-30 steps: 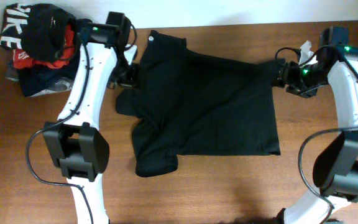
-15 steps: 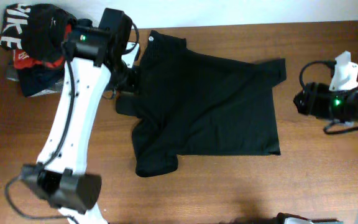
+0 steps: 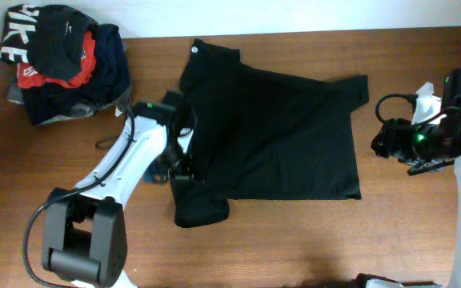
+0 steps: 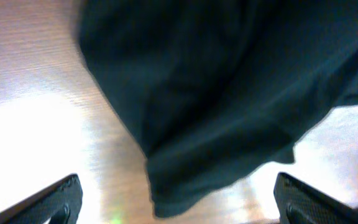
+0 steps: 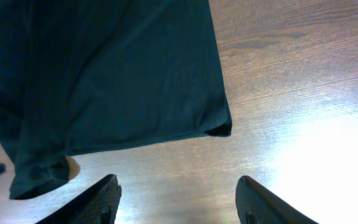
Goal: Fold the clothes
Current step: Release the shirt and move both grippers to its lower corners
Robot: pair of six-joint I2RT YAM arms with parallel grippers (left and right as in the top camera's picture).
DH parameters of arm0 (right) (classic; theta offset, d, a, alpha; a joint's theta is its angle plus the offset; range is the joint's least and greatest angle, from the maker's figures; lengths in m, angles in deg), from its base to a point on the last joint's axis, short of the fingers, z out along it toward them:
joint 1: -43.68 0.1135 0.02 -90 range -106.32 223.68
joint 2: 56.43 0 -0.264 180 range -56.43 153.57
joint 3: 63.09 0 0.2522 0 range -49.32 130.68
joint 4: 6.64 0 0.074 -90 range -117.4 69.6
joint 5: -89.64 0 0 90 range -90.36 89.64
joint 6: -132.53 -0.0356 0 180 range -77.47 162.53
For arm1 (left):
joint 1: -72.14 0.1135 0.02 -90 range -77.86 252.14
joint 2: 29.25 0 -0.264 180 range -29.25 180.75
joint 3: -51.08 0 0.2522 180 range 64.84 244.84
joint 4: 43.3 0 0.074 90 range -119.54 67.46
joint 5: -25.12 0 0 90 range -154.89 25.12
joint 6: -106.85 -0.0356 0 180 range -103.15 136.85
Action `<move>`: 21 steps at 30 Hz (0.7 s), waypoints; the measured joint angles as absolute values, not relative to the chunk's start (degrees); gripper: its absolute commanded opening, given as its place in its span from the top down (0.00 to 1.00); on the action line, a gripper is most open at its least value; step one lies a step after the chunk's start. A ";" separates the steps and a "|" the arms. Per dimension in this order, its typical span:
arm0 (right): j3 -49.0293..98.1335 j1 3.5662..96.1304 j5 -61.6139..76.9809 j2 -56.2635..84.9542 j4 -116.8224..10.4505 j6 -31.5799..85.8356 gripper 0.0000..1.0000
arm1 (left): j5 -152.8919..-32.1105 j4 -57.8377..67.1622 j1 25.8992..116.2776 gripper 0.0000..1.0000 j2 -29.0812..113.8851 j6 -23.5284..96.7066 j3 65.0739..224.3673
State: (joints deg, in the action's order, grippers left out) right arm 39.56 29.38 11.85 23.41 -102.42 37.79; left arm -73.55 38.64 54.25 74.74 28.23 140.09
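**Under your left gripper (image 4: 179, 202), the shirt (image 3: 278, 136) lies loose on the table (image 3: 310, 248)**

Your left fingers (image 4: 58, 199) stand spread about as wide as they go, and nothing is clamped between them. Just ahead of them you see a rumpled edge of the black shirt, blurred, with pale wood showing beside each tip. From overhead, that gripper sits over the shirt's sleeve edge, and a bunched fold of the cloth lies just beside it.

Your right gripper (image 5: 180, 202) is open partway and empty; only bare wood lies between its fingers. One corner of the shirt rests flat on the wood ahead of those fingers, apart from both tips. From overhead, this gripper stands off the shirt's side edge and does not touch the cloth.

Between your two grippers the shirt lies spread out, mostly flat, with soft creases across it. A small white mark (image 3: 196, 50) shows at the corner beyond your left fingers. Farther off on that side sits a pile (image 3: 62, 64) of other garments, apart from the shirt.
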 measured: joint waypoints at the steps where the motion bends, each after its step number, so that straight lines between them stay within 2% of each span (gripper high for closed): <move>1: 38.60 29.38 11.80 23.45 -101.57 37.77 0.36 | -74.23 37.76 54.25 0.04 74.37 28.51 138.25; 7: 31.89 29.38 11.61 23.49 -95.58 37.77 0.36 | -77.57 32.56 54.25 0.11 72.18 29.65 129.53; 10: 27.82 29.38 11.52 23.56 -92.82 37.79 0.36 | -78.18 31.05 54.25 0.26 72.16 30.22 126.58; 11: 26.60 29.38 11.52 23.58 -92.12 37.79 0.36 | -78.32 30.90 54.25 0.35 72.16 30.15 125.81; 12: 25.70 29.38 11.52 23.62 -91.62 37.79 0.36 | -78.43 30.73 54.25 0.45 72.16 30.09 125.22; 13: 24.91 29.38 11.52 23.67 -91.05 37.82 0.36 | -78.47 30.25 54.25 0.62 72.16 30.46 124.63; 16: 23.08 29.38 11.50 23.67 -89.20 37.82 0.36 | -78.73 27.78 54.25 0.91 72.14 30.59 123.13; 18: 22.62 29.38 11.50 23.67 -88.82 37.77 0.36 | -78.88 26.46 54.25 0.99 72.12 30.65 122.21; 21: 22.55 29.38 11.50 23.67 -88.67 37.79 0.36 | -78.82 25.61 54.25 0.99 72.12 30.41 121.05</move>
State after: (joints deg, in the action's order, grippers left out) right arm 22.55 29.38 11.50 23.67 -88.67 37.79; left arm -78.82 25.61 54.25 72.12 30.41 121.05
